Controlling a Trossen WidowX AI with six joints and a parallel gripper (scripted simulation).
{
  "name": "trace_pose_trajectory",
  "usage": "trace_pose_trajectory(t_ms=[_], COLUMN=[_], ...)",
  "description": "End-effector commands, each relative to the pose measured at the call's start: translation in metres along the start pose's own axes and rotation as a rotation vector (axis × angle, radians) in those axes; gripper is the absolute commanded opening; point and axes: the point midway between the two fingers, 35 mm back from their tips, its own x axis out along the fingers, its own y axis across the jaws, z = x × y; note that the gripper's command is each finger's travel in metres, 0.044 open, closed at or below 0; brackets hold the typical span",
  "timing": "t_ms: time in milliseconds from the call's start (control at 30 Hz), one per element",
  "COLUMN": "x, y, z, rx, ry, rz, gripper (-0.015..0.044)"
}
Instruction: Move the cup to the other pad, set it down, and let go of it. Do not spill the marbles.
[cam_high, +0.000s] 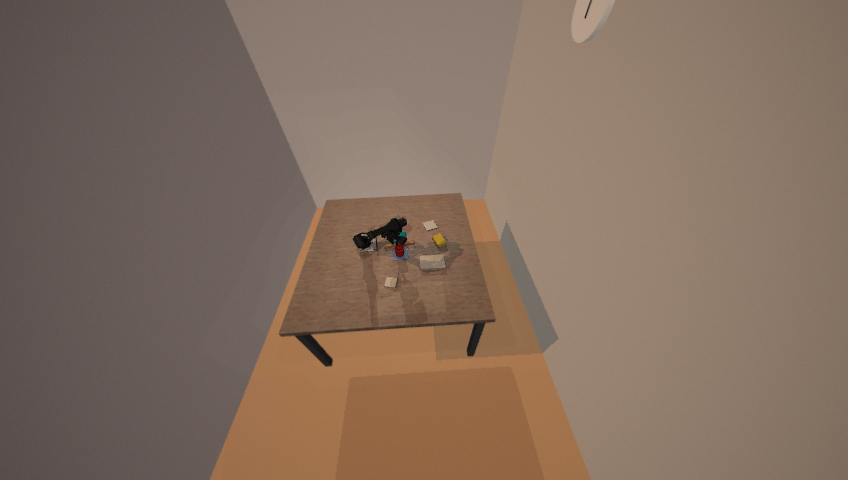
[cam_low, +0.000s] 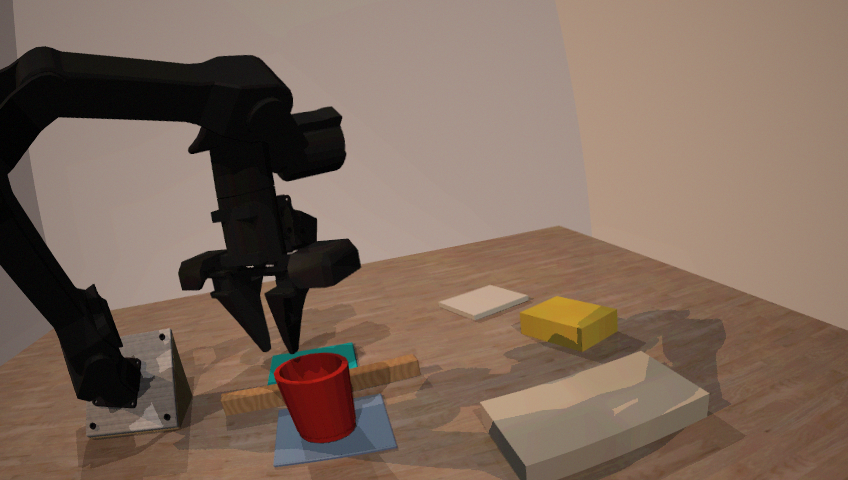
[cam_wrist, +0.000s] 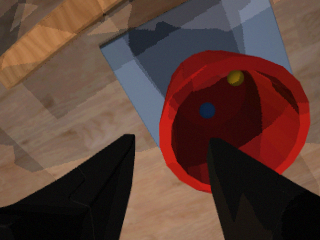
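Over the table (cam_low: 595, 261), the pincer (cam_low: 276, 349) is hanging tips-down, partly open and gripping nothing, just above the red cup's (cam_low: 318, 395) rim. The cup is standing upright on the blue pad (cam_low: 374, 437), holding a blue marble (cam_wrist: 207, 111) and a yellow marble (cam_wrist: 235, 78).

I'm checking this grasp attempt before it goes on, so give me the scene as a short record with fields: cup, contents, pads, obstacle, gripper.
cup: red cup, upright on the blue-grey pad
contents: one yellow marble and one blue marble inside
target pad: teal pad, beyond the wooden bar
obstacle: the bar lies between the two pads
gripper: gripper points down just above the cup's rim, fingers partly closed, holding nothing
other items: yellow box, long pale block, white tile
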Motion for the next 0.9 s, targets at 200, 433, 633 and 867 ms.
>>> trace_pose_trajectory(t_ms=[200,433,633,867], x=[0.016,0.028,0.037,0.049], y=[-0.001,-0.001,-0.001,0.0], z=[0.0,0.0,0.0,-0.001], rx=[-0.005,-0.005,-0.004,-0.004], ry=[0.003,0.003,0.004,0.006], rz=[-0.003,-0.003,-0.004,-0.005], gripper=[0.0148,0.0148,0.0148,0.0148])
